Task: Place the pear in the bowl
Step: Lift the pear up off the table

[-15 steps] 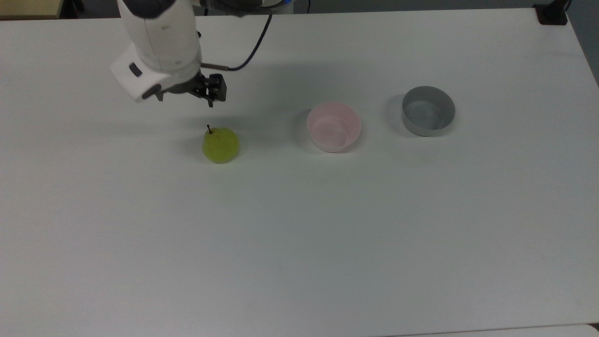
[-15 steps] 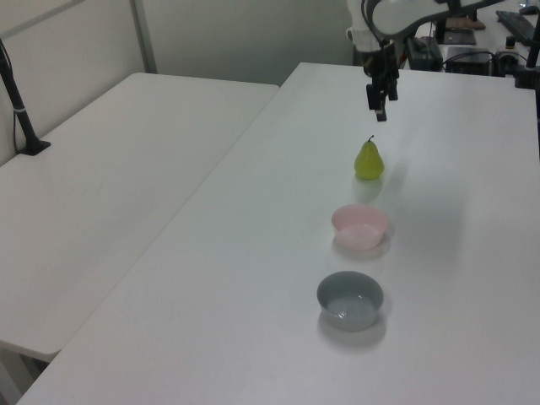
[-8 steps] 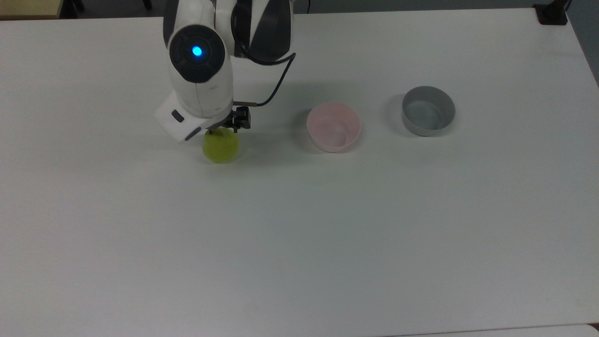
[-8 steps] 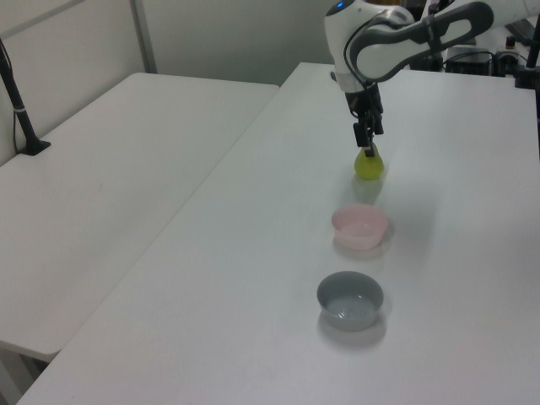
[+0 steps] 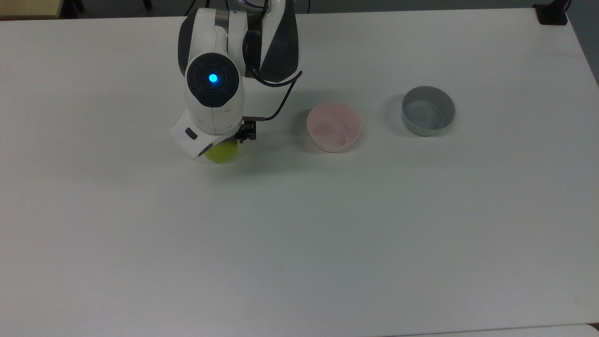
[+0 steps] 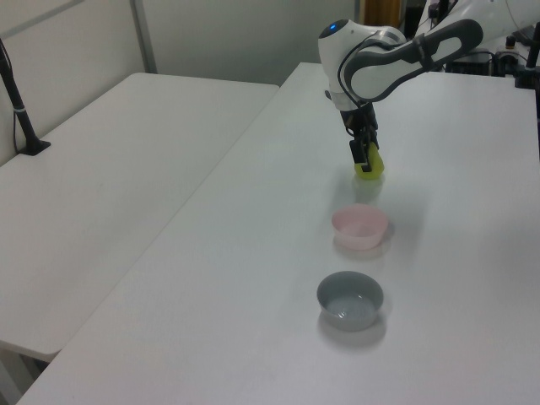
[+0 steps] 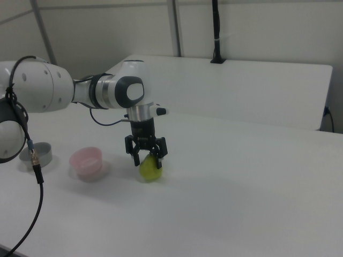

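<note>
Table point(image 5: 327, 243) surface, white and bare, carries three items in a row. Grey bowl point(image 5: 428, 111) stands at the top view's right, pink bowl point(image 5: 333, 127) beside it, both empty. Pear point(image 7: 150, 169) stands on the table at the top view's left, well apart from the pink bowl. Judged light, rigid and smooth-skinned, so liable to slip; hold is best taken across the narrow upper part. Gripper point(image 7: 145, 156) is lowered over the pear's top, fingers spread either side of the neck, not visibly clamped.

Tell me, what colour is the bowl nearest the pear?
Pale pink bowl, clearest in the top view, beside the pear.
</note>
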Controlling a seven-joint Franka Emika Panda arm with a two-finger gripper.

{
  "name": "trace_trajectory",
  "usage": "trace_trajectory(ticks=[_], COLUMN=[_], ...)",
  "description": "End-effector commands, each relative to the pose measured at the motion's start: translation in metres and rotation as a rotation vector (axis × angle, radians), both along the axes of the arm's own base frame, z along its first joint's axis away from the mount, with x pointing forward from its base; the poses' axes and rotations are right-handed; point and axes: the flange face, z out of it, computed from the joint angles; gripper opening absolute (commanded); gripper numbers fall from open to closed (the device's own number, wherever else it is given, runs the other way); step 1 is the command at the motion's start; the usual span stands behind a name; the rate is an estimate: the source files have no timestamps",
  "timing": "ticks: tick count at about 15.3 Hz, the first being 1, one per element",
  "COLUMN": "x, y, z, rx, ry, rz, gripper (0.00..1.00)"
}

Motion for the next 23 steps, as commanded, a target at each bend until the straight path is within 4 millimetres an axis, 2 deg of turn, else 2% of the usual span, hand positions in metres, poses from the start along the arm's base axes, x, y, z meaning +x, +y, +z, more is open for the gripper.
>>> trace_trajectory(ticks=[1, 2, 5, 8, 10, 14, 16, 17, 18, 23], x=[-0.001, -0.001, -0.002, -0.005, -0.011, -0.018, -0.019, -0.019, -0.018, -0.025], y=[0.001, 0.001, -0.003, -0.010, -0.012, -0.003, 0.004, 0.012, 0.028, 0.125], z=[-0.001, 0.000, 0.010, 0.041, 0.072, 0.125, 0.134, 0.138, 0.140, 0.139], rx=[-0.013, -0.013, -0.012, -0.009, 0.003, 0.040, 0.049, 0.050, 0.054, 0.058], ry=[-0.013, -0.013, -0.018, -0.044, -0.055, -0.124, -0.110, -0.109, -0.111, -0.117], rz=[0.004, 0.005, 0.002, -0.013, -0.012, -0.020, -0.018, -0.012, 0.012, 0.077], gripper=[0.66, 0.61, 0.61, 0.61, 0.61, 0.61, 0.61, 0.61, 0.61, 0.62])
